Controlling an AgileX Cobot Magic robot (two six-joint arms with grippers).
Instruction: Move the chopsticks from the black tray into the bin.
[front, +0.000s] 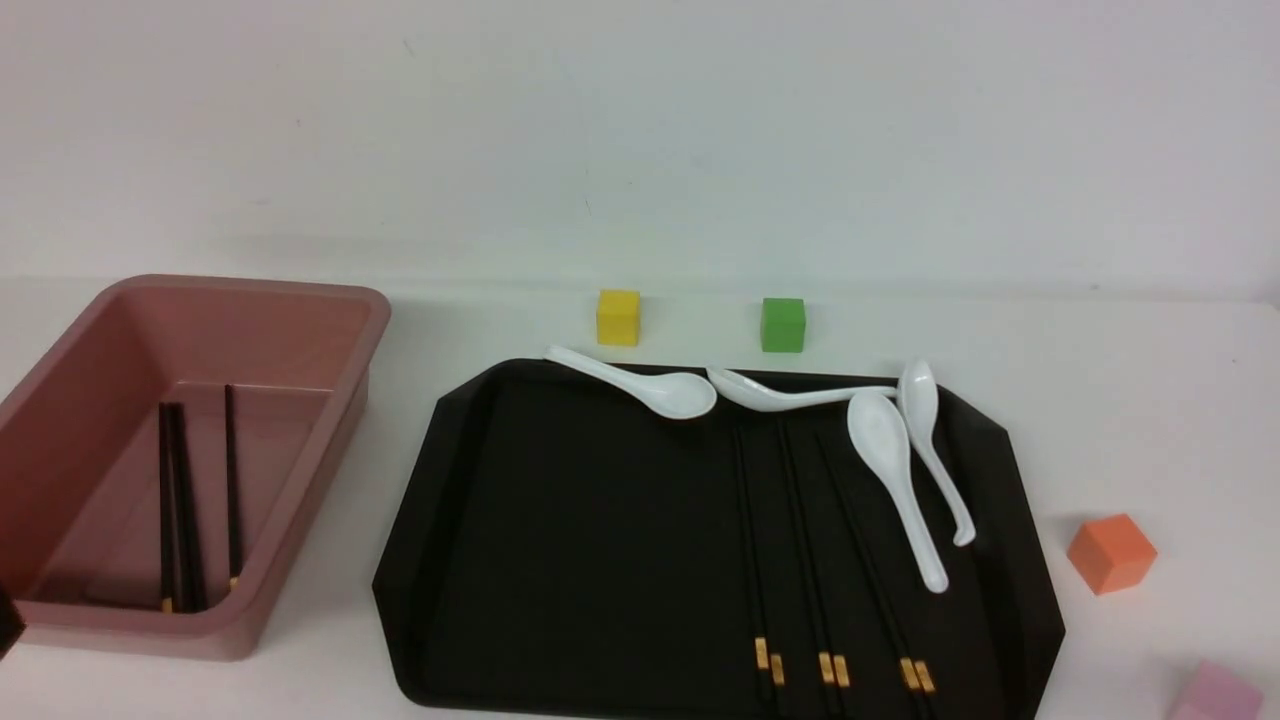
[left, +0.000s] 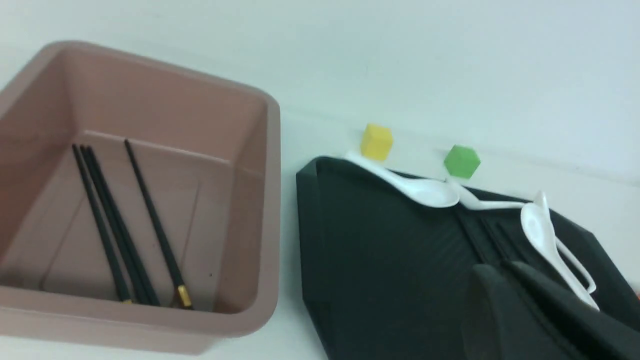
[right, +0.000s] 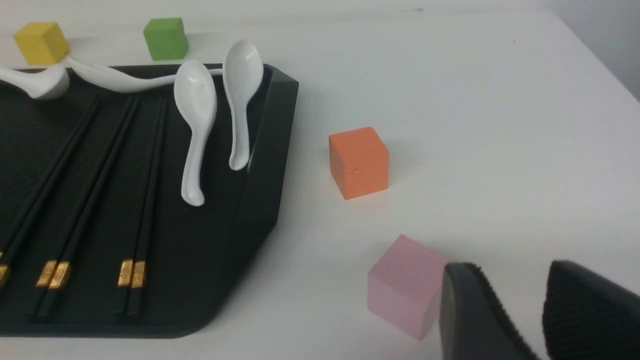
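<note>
Three pairs of black chopsticks (front: 808, 560) with gold bands lie side by side on the right half of the black tray (front: 580, 540); they also show in the right wrist view (right: 145, 190). Four more chopsticks (front: 180, 500) lie in the pink bin (front: 250, 290), also seen in the left wrist view (left: 115, 225). My left gripper (left: 505, 266) is shut and empty, hovering near the bin and the tray's left side. My right gripper (right: 512, 270) is open and empty over the table right of the tray (right: 270, 130). Neither gripper's fingers show in the front view.
Several white spoons (front: 890, 460) lie along the tray's far and right side. A yellow cube (front: 618, 317) and a green cube (front: 782, 324) stand behind the tray. An orange cube (front: 1112, 552) and a pink cube (right: 405, 285) stand right of it, the pink one beside my right gripper.
</note>
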